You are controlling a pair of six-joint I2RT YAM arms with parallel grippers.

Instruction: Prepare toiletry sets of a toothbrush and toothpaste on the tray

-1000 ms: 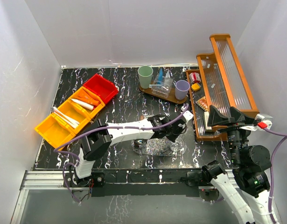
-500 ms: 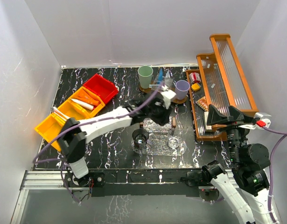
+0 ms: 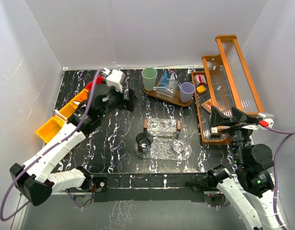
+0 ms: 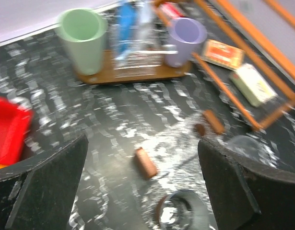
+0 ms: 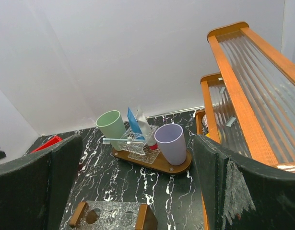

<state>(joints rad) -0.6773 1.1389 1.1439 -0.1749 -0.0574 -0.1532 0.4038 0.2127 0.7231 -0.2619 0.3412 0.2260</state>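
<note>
The left gripper (image 4: 142, 158) hangs over the black marbled table (image 3: 123, 139), to the left of the wooden tray (image 3: 159, 95). Its two dark, matte fingers stand wide apart with nothing between them. The right gripper (image 5: 137, 163) sits to the tray's near right, its rough black fingers just as widely spread and also empty.

The tray is a flat brown oval. A pale green cup (image 5: 111, 125) stands at its left end and a lilac cup (image 5: 171, 143) at its right end, both smooth and tapered. Between them is a clear ribbed glass holder (image 5: 140, 143) with a blue tapered tube (image 5: 133, 122) upright in it. A slim pale toothbrush (image 5: 119, 141) lies across its front.

On the near side of the tray lie textured glass dishes with brown end handles (image 3: 161, 127). A round glass (image 3: 144, 141) stands on them, but its shape is hard to read. Left of the tray a red bin (image 4: 7, 129) is cut off by the frame's edge. To the right of the tray rises a wooden rack of ribbed glass panels (image 3: 233, 72). The left wrist view is blurred, so small items in it stay unclear.
</note>
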